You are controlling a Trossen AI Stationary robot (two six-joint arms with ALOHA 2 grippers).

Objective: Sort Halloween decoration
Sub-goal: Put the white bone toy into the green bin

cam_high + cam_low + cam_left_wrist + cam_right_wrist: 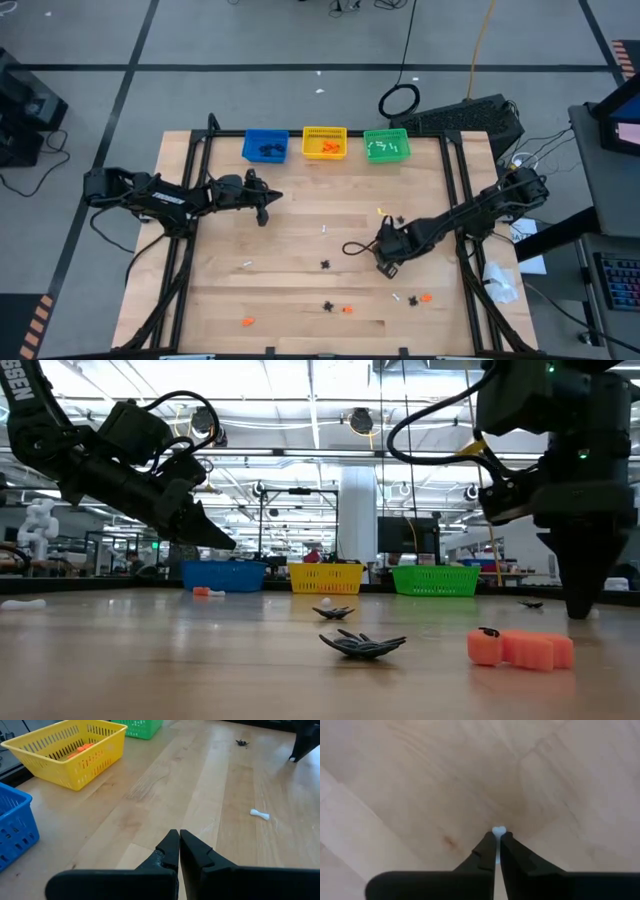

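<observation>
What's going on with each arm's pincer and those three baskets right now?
Left tool: shut, empty, raised over the table.
Right tool: shut on a white trinket, tips down at the wood.
Blue basket: holds black pieces.
Yellow basket: holds orange pieces.
Green basket: holds white pieces.

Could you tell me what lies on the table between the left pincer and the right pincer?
In the high view, one small white trinket lies on bare wood between the shut left pincer and the right pincer, which pinches another white piece.
</observation>
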